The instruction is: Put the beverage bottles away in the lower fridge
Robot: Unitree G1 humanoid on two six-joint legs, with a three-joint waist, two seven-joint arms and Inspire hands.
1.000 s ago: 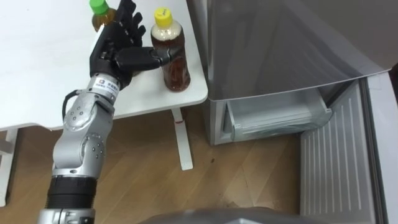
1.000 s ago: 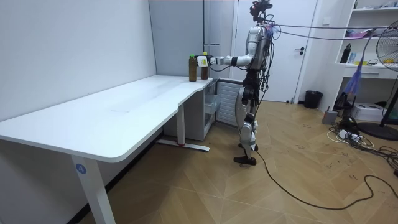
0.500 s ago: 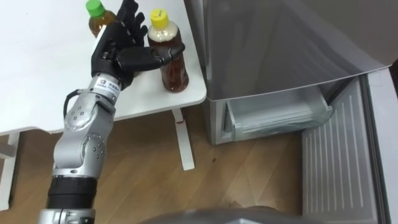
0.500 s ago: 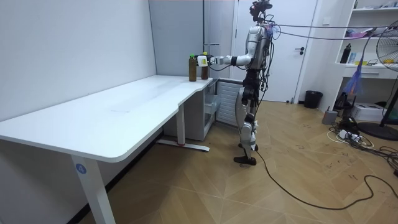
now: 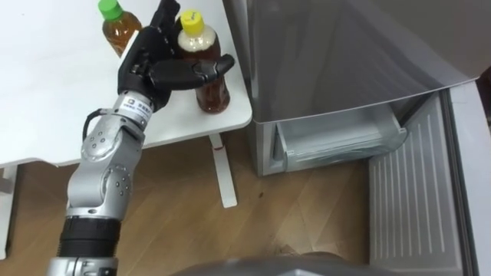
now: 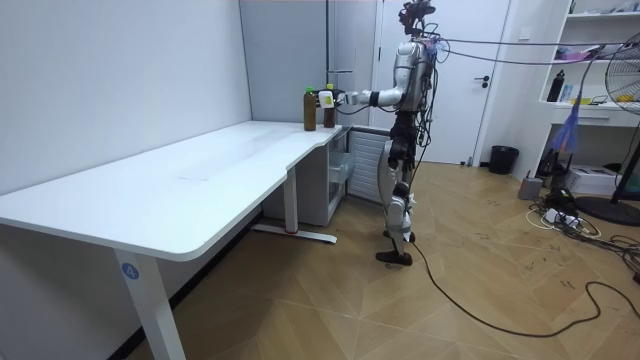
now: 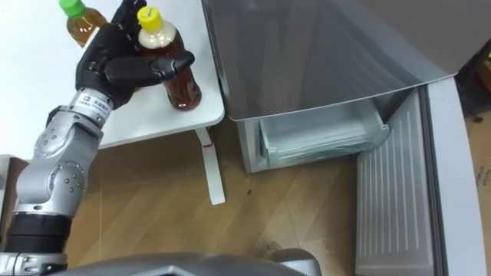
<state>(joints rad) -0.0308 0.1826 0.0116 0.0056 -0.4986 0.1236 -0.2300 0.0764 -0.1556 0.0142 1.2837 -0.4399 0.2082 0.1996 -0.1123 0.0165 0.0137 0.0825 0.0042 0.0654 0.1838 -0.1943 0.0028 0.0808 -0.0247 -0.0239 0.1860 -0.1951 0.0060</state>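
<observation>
The wood floor (image 5: 307, 222) is closest, low in the eye views. The white leg (image 5: 222, 172) of the worktop stands on it. To the right is the grey fridge (image 5: 337, 54). Its lower door (image 5: 414, 207) is swung open, and a clear drawer (image 5: 337, 142) shows inside at the bottom.

The robot's left arm goes up from the lower left to the white worktop (image 5: 46, 100). The left hand (image 5: 146, 65) is at the worktop's right corner, close to the fridge. A tea bottle with a yellow cap (image 5: 212, 90) stands there, upright on the worktop, near the edge. The thumb (image 5: 192, 70) lies across the front of this bottle, just under its neck, and its tip pokes out past the bottle's right side. The fingers (image 5: 163, 17) stand up fairly straight and close together on the bottle's left and back side, next to the cap. So the bottle sits in the gap between thumb and fingers.

A bit farther back and to the left stands a second tea bottle with a green cap (image 5: 119, 27), behind the hand.

In the room view the robot stands at the worktop's far end, left arm held out to the two bottles.
</observation>
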